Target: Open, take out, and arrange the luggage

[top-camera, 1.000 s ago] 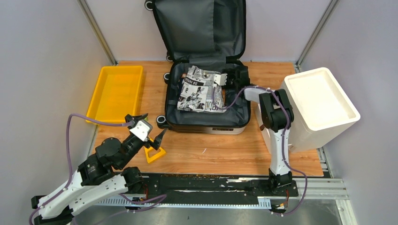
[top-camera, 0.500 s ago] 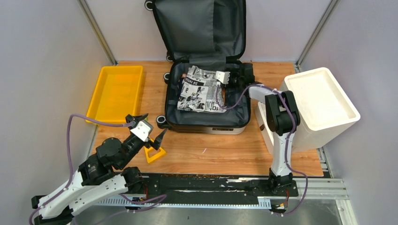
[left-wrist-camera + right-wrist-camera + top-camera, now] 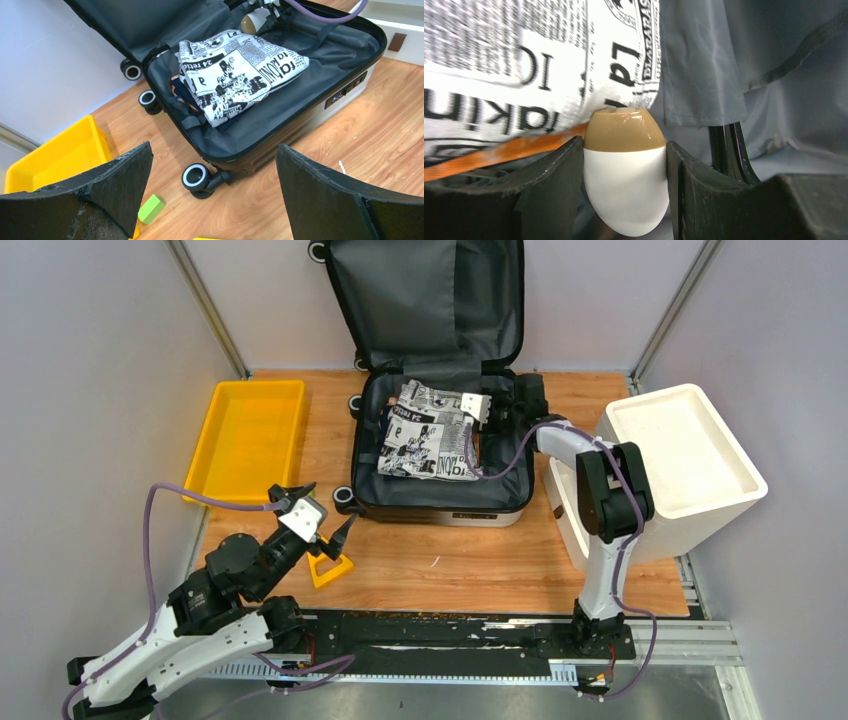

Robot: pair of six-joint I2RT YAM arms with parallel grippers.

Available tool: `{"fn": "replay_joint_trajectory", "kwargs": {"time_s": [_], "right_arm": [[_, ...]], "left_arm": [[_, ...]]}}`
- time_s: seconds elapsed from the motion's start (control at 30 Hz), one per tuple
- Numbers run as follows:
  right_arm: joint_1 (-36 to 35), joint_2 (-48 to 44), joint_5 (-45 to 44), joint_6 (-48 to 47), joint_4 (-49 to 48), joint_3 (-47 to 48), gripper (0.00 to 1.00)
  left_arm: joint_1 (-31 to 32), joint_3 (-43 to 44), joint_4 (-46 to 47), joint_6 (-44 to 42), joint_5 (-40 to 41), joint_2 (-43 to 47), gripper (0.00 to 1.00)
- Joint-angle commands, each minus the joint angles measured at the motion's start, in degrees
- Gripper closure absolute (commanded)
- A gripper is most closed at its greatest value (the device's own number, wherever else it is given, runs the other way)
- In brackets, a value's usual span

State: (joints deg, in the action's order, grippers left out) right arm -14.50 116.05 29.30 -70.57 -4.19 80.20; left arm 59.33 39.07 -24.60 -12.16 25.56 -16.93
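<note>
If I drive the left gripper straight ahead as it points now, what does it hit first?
Probably the luggage: its near corner wheel and front wall sit dead ahead of the open left gripper. It angles downward, so the table just short of the wheel could come first.

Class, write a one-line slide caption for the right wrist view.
Right fingers grip a tan-capped white bottle beside newsprint cloth in the luggage.

We see dark grey lining in the open hard-shell suitcase (image 3: 430,300), black-and-white newsprint on the folded cloth (image 3: 430,435), a yellow plastic tray (image 3: 250,435) at left, and a tan-topped white egg-shaped object (image 3: 626,185).
</note>
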Motion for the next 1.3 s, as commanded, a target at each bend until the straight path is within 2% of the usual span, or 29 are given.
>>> {"fn": "replay_joint_trajectory", "kwargs": {"time_s": [0.0, 0.3, 0.4, 0.53, 0.63, 0.83, 1.0, 1.27], "right_arm": [[-2.7, -5.9, 5.5, 5.9, 1.1, -0.6, 0.91], [-3.9, -12.7, 0.9, 22.2, -0.8, -1.8, 0.9], [-4.8, -16.0, -1.4, 26.1, 1.3, -2.2, 0.9], [-7.1, -21.2, -11.3, 34.4, 7.6, -3.6, 0.9], [-8.0, -28.4, -21.6, 41.4, 10.0, -8.2, 0.89], [-9.5, -40.4, -34.8, 48.1, 19.2, -14.9, 0.87], [-9.2, -46.2, -47.8, 49.0, 25.0, -21.0, 0.84], [-6.6, -48.6, -57.5, 50.1, 26.5, -28.8, 0.83]], "left_arm": [[0.1, 0.2, 2.1, -1.1, -0.1, 0.2, 0.0], [0.1, 0.2, 2.2, -1.1, 0.0, 0.5, 0.0], [0.2, 0.2, 2.2, -1.2, -0.2, 0.5, 0.0], [0.2, 0.3, 2.0, -1.2, -0.2, 0.7, 0.0], [0.1, 0.3, 2.0, -1.3, 0.0, 1.1, 0.0], [0.1, 0.4, 2.0, -1.0, -0.6, 1.3, 0.0], [0.2, 0.3, 2.2, -1.0, -1.1, 1.7, 0.0], [0.2, 0.3, 2.3, -0.7, -2.1, 1.8, 0.0]]}}
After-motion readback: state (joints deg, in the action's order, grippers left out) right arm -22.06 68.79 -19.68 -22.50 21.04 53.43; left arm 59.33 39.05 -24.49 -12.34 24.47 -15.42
